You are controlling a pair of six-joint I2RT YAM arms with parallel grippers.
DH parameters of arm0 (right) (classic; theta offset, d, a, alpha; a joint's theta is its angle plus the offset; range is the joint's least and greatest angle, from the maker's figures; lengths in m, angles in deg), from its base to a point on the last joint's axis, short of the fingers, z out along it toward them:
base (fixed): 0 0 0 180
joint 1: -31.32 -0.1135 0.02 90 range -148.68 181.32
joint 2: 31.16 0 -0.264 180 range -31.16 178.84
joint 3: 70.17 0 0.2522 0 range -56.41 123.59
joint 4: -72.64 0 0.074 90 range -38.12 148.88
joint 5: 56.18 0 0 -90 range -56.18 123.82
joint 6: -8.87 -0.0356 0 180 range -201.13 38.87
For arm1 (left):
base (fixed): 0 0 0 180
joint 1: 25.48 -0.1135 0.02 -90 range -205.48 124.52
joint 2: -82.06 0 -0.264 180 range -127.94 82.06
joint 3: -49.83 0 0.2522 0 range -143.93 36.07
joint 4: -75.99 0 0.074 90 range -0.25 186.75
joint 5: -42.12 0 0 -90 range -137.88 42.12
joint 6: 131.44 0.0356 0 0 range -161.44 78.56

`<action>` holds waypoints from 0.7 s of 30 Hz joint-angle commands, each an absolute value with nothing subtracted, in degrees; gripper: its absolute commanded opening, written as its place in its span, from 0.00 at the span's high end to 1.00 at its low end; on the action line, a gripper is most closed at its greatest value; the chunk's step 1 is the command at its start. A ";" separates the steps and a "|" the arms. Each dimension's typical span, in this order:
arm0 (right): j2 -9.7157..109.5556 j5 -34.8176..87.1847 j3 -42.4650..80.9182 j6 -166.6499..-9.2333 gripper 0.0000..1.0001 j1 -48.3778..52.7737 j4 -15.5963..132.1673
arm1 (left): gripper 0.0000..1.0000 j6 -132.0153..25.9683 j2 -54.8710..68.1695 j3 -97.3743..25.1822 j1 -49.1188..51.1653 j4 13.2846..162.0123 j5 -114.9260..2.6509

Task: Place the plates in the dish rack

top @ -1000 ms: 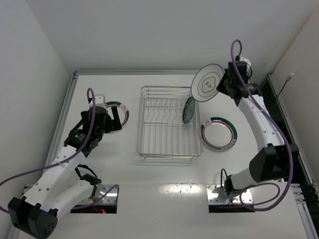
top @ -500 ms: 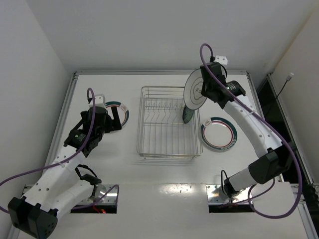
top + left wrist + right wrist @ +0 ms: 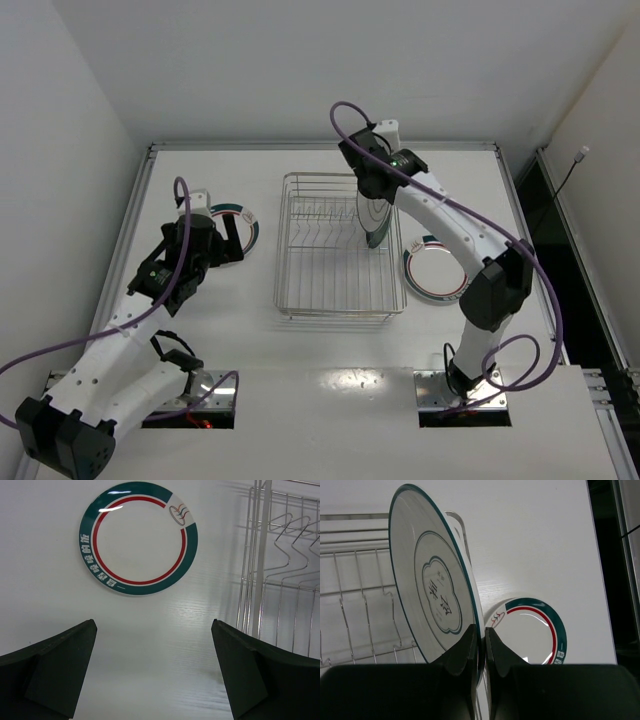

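The silver wire dish rack (image 3: pixel 283 250) stands mid-table. A small teal-blue plate (image 3: pixel 378 228) stands upright at its right side. My right gripper (image 3: pixel 368 193) is shut on the rim of the white plate with the grey motif (image 3: pixel 432 590) and holds it on edge, tilted, over the rack's right part; the gripper also shows in the right wrist view (image 3: pixel 483 634). One green-and-red rimmed plate (image 3: pixel 440 272) lies flat right of the rack. The other (image 3: pixel 138 537) lies flat left of it. My left gripper (image 3: pixel 155 672) is open and empty just near of that plate.
The rack's left wall and tines (image 3: pixel 260 580) show at the right of the left wrist view. The rack's far rim (image 3: pixel 350 516) shows behind the held plate. White walls close the table at the back and left, and a dark gap runs along its right edge.
My right arm has swung left with the white plate, from beyond the rack's right side to over the rack, turning it edge-on. The left arm has not moved.
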State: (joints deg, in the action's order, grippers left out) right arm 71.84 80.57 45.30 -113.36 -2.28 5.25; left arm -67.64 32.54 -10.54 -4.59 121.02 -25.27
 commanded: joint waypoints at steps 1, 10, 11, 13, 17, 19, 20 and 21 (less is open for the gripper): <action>70.97 87.70 48.18 -114.44 1.00 -3.04 3.16 | 0.01 -68.07 34.07 -10.95 -5.26 120.51 -24.32; 69.13 90.34 50.03 -114.44 1.00 -3.56 1.66 | 0.01 -68.07 34.07 -10.95 -5.26 120.51 -24.32; 69.12 90.34 50.03 -114.44 1.00 -3.57 1.66 | 0.01 -68.07 34.07 -10.95 -5.26 120.51 -24.32; 67.64 91.65 50.55 -114.96 1.00 -4.26 1.66 | 0.01 -68.07 34.59 -10.95 -5.26 120.51 -24.32; 66.13 89.81 48.72 -113.38 1.00 -4.27 5.00 | 0.01 -68.07 34.59 -10.95 -5.26 120.51 -24.32; 68.58 89.81 50.02 -114.08 1.00 -4.27 1.78 | 0.01 -68.07 34.59 -10.95 -5.26 120.51 -24.32; 70.34 89.81 50.03 -114.61 1.00 -4.27 1.23 | 0.01 -68.07 34.59 -10.95 -5.26 120.51 -24.32; 70.35 89.81 50.03 -114.61 1.00 -4.27 1.22 | 0.01 -68.07 34.59 -10.95 -5.26 120.51 -24.32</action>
